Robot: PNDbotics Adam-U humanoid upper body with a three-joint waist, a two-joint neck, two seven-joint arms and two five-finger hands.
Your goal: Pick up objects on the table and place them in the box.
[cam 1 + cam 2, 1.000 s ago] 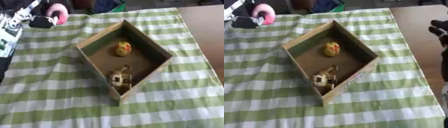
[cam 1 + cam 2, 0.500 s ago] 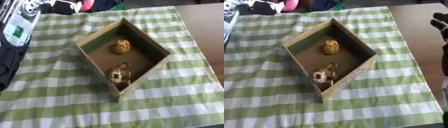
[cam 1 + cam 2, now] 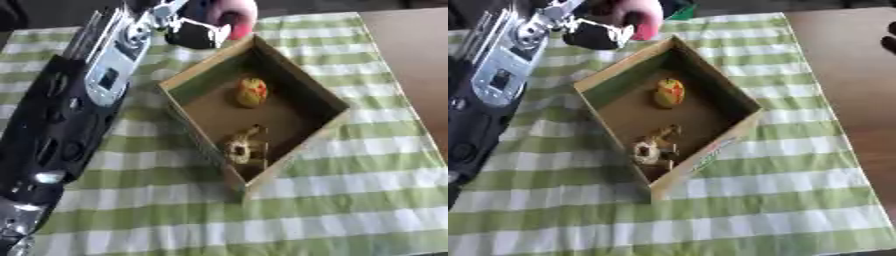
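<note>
One pink object (image 3: pixel 234 16) sits in the curled fingers of the left hand (image 3: pixel 194 31), above the box's far corner near the desk's far edge. Two things lie inside the one cardboard box (image 3: pixel 203 72): a yellow-and-red rounded toy (image 3: pixel 251 92) and a tan, tangled-looking piece (image 3: pixel 240 147), too blurred to name.

Right eye view: green checked cloth (image 3: pixel 780 195) lies bare toward the desk's near edge; a dark sliver, probably the right hand (image 3: pixel 888 44), shows at the right edge, fingers unreadable.
</note>
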